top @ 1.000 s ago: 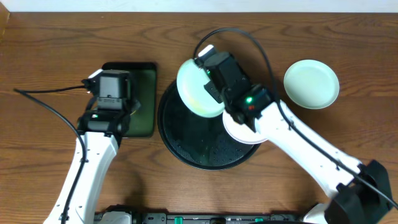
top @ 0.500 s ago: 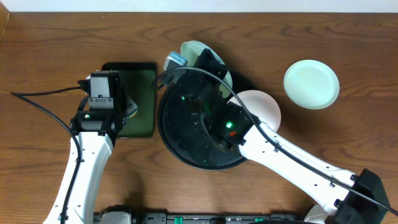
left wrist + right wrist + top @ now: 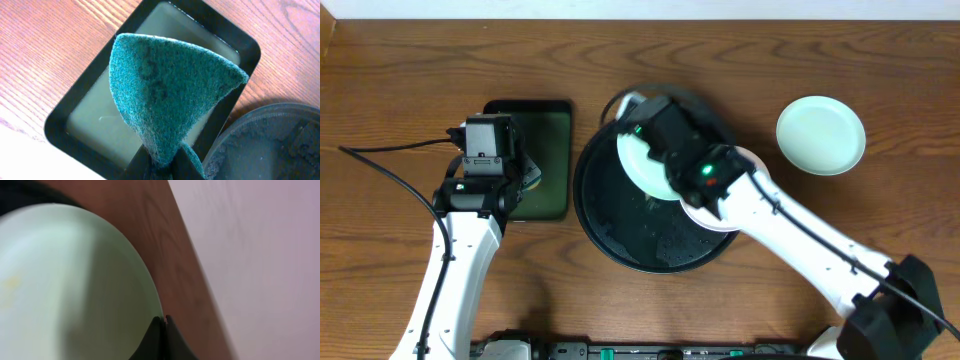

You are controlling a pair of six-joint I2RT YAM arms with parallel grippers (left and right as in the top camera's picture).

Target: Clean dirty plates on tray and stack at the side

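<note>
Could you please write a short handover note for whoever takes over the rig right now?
Left gripper: shut on the green scouring pad, above the small green tray.
Right gripper: shut on the rim of a mint plate, held tilted over the black tray; faint yellowish mark on it.
White plate: at the tray's right edge, partly hidden by the right arm.
Second mint plate: alone on the table, to the right.
Done: probably that one plate set aside.
Left: set down the held plate, wipe the white one, then stack all three.
</note>
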